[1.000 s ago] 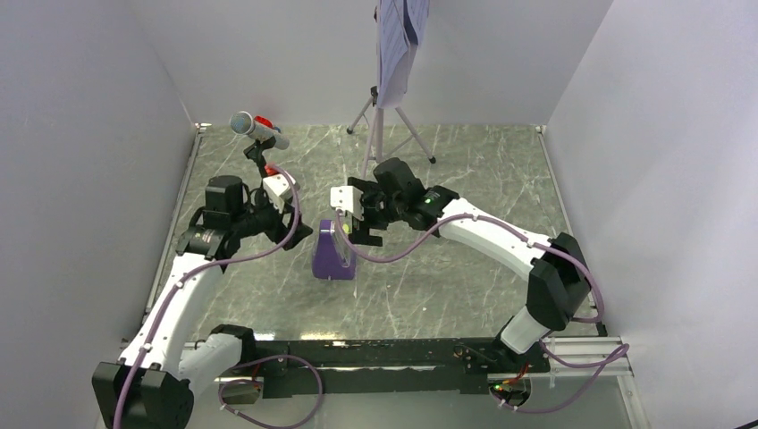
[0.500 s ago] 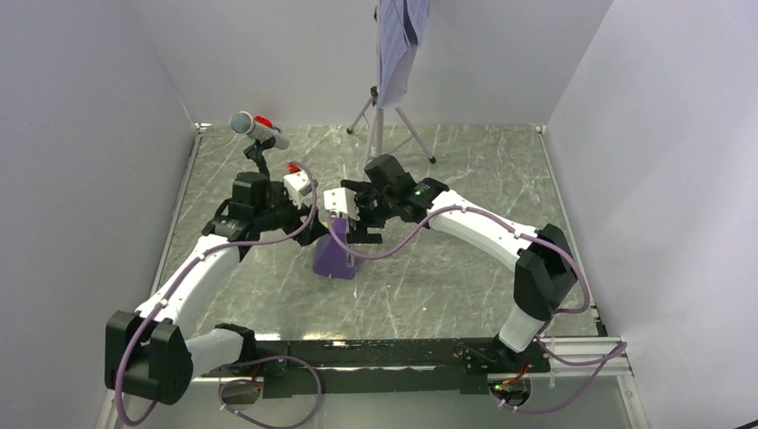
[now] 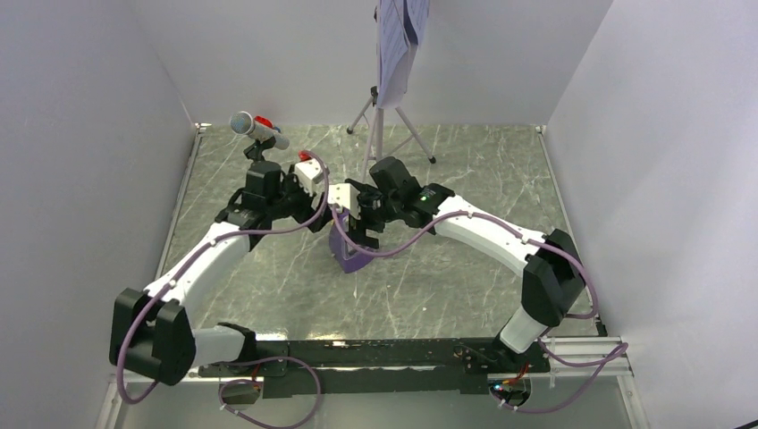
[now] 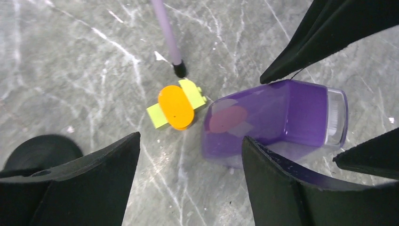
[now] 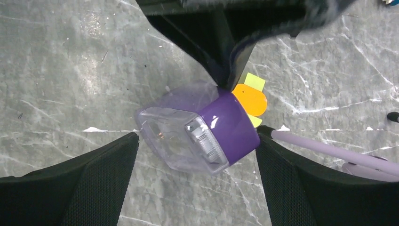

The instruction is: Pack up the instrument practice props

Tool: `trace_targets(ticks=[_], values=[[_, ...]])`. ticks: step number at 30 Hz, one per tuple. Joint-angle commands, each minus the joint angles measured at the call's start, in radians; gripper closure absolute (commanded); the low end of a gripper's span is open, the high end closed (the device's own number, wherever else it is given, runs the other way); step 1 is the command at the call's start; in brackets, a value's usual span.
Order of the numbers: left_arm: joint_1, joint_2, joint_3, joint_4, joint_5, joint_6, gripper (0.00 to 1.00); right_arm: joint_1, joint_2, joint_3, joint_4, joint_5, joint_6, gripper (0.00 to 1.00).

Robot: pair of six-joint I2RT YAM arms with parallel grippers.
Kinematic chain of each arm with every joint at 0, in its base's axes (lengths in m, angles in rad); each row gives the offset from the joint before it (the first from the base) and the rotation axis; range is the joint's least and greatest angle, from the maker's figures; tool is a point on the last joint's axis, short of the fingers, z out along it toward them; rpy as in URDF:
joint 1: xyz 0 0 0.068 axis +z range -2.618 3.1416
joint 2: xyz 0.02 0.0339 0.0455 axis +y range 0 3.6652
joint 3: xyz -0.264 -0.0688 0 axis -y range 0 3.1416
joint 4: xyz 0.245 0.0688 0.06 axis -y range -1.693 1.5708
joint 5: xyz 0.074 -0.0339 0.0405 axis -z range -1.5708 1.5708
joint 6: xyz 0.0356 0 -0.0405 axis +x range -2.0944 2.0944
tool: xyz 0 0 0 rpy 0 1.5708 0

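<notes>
Both arms start at the near edge of the marble-patterned surface [image 3: 429, 286], reach inward and meet over its middle. The left gripper [image 4: 190, 140] is spread wide and holds nothing. Its fingers [image 4: 89, 183] frame a patch of bare surface, and one of them overlaps the lower edge of the purple wedge metronome [image 4: 277, 117]. The right gripper [image 5: 197, 135] is also wide apart and empty, with a finger on either side of the metronome. The metronome stands upright on its base, its clear end toward the right wrist camera. In that view a left finger comes down against the metronome's far side. It may be touching, but the finger itself hides the spot. From above, the two grippers cover most of the metronome.

Just beyond it, touching or very nearly so, lies the small orange-and-yellow-green block [image 4: 176, 107]. Right behind the block a tripod leg [image 4: 165, 33] ends in a black foot. To one side a black round base [image 4: 40, 151] shows, partly behind a left finger.

Farther back on the left, the silver microphone [image 3: 253, 126] sits tilted on its stand, whose stem the left arm hides. By the far wall the music stand [image 3: 378, 134] is upright on its tripod, with white sheet-music pages [image 3: 393, 45] hanging on it.
</notes>
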Motion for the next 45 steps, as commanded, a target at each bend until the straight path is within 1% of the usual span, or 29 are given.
trace_targets(ticks=[1,5,8,10,13,14,17,19,21,24,27,32,34,37,38,41,45], values=[[0.024,-0.131,0.011,-0.059,-0.098,-0.003,0.17,-0.002,-0.041,0.021,0.023,-0.048,-0.029,0.06],[0.064,-0.233,-0.047,-0.139,-0.104,0.079,0.14,-0.005,-0.001,0.085,-0.081,-0.1,-0.13,0.05],[0.105,-0.297,-0.101,-0.173,-0.08,0.092,0.12,-0.003,0.041,0.157,-0.16,-0.117,-0.191,0.05],[0.129,-0.334,-0.125,-0.192,-0.047,0.084,0.13,-0.003,0.073,0.201,-0.207,-0.12,-0.227,0.05],[0.151,-0.382,-0.152,-0.226,0.04,0.088,0.13,-0.003,0.132,0.267,-0.273,-0.13,-0.273,0.06],[0.157,-0.396,-0.159,-0.234,0.063,0.085,0.13,-0.003,0.153,0.294,-0.304,-0.138,-0.292,0.09],[0.175,-0.433,-0.172,-0.274,0.137,0.083,0.15,-0.004,0.238,0.403,-0.438,-0.154,-0.342,0.25],[0.181,-0.46,-0.175,-0.304,0.172,0.117,0.16,-0.003,0.284,0.47,-0.517,-0.156,-0.363,0.35],[0.185,-0.474,-0.169,-0.332,0.179,0.137,0.16,-0.005,0.301,0.499,-0.555,-0.148,-0.377,0.38],[0.185,-0.474,-0.164,-0.351,0.188,0.16,0.16,-0.004,0.287,0.481,-0.558,-0.125,-0.394,0.4],[0.185,-0.467,-0.172,-0.345,0.204,0.172,0.16,-0.005,0.265,0.445,-0.555,-0.099,-0.398,0.47],[0.185,-0.451,-0.201,-0.341,0.254,0.221,0.16,-0.016,0.213,0.356,-0.545,-0.074,-0.386,0.64],[0.185,-0.448,-0.205,-0.356,0.285,0.252,0.16,-0.029,0.187,0.311,-0.527,-0.062,-0.381,0.74],[0.185,-0.442,-0.206,-0.382,0.325,0.291,0.17,-0.061,0.156,0.261,-0.5,-0.056,-0.345,0.97],[0.185,-0.44,-0.205,-0.386,0.335,0.301,0.17,-0.077,0.15,0.252,-0.502,-0.062,-0.335,1.0],[0.184,-0.433,-0.207,-0.4,0.377,0.325,0.17,-0.146,0.113,0.203,-0.481,-0.11,-0.295,1.0],[0.18,-0.411,-0.208,-0.398,0.424,0.348,0.14,-0.282,0.006,0.09,-0.355,-0.221,-0.2,1.0]])
